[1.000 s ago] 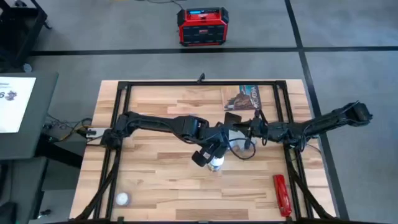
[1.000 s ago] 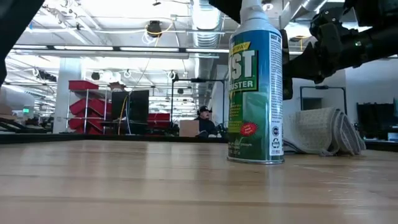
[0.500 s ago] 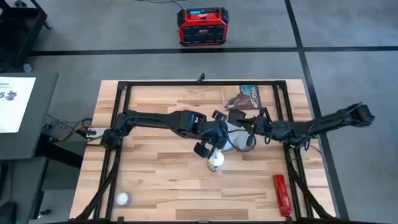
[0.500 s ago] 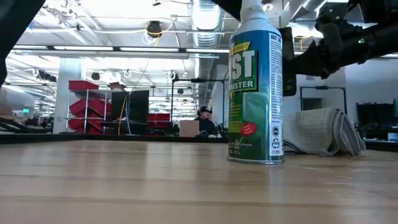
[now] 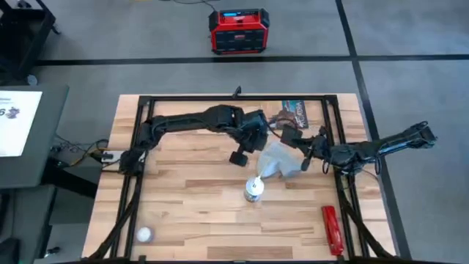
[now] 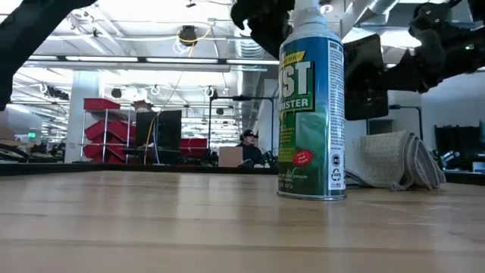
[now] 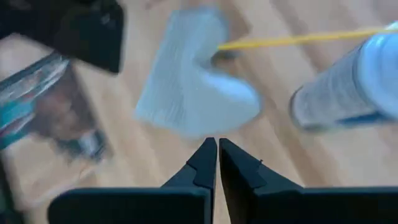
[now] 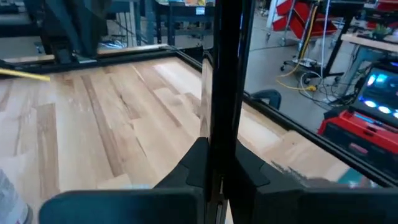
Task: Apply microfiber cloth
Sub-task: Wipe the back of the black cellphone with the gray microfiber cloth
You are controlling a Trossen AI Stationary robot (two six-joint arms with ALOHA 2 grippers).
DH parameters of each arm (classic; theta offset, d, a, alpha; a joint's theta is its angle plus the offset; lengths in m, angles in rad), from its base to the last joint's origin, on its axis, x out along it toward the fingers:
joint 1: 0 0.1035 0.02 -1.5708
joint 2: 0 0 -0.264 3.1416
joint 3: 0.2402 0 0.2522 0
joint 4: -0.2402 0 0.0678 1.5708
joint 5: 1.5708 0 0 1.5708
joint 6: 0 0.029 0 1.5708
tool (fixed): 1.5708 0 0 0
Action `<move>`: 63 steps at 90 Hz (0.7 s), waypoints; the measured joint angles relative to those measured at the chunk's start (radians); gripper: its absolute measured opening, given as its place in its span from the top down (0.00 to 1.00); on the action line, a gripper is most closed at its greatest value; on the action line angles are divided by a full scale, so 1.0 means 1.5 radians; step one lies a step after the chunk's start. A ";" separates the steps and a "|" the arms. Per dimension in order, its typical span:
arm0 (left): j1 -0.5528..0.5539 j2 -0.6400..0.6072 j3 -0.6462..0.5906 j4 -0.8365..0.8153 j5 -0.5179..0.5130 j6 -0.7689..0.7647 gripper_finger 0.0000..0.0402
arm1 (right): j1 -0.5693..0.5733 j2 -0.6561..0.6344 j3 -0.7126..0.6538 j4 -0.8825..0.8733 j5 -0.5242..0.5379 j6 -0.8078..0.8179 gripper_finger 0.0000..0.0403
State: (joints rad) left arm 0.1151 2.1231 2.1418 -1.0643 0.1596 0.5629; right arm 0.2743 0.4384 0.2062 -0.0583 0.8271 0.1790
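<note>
Looking down at the table (image 5: pixel 190 213): we get the whole wooden top from the high view. The near half is mostly bare boards, and both arms crowd the far half.
Left arm: it reaches in from the left over the far middle. Its own wrist view shows the left gripper (image 7: pixel 217 149), fingers pressed together on nothing, up above the wood.
Right arm: it comes in low from the right edge. The right gripper (image 8: pixel 214 163) is clamped on a thin dark slab.
Microfiber cloth (image 5: pixel 282 158): a crumpled pale grey-blue heap lying on the table between the two grippers, well in from every edge. We cannot see either gripper touching it. The low view shows it as a folded mound behind the can.
Booklet (image 5: pixel 292 114): it lies by the far rail, partly covered by the arms.
Spray can (image 6: pixel 311 106): upright, just beside the cloth on the near side. It fills the low view, top cut off.
Black phone (image 6: pixel 366 76): that is the slab, edge-on in the right wrist view, a dark rectangle in the air in the low view, lost among arm parts from above.
Red tool (image 5: pixel 331 229): near the right front corner, apart from everything.
White ball (image 5: pixel 144 234): near the left front corner, too small to make out.
</note>
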 joint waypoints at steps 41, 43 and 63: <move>0.023 0.002 -0.244 0.315 0.030 -0.056 1.00 | 0.066 -0.015 0.000 -0.074 0.043 0.073 0.97; 0.022 0.002 -0.247 0.319 0.030 -0.058 1.00 | 0.067 -0.015 0.000 -0.073 0.043 0.074 0.97; 0.016 0.003 -0.249 0.364 0.090 -0.108 1.00 | 0.053 -0.015 0.000 -0.076 0.044 0.069 0.97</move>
State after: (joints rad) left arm 0.1391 2.1283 1.7685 -0.5182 0.2944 0.4014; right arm 0.3545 0.4163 0.2062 -0.1722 0.8928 0.2825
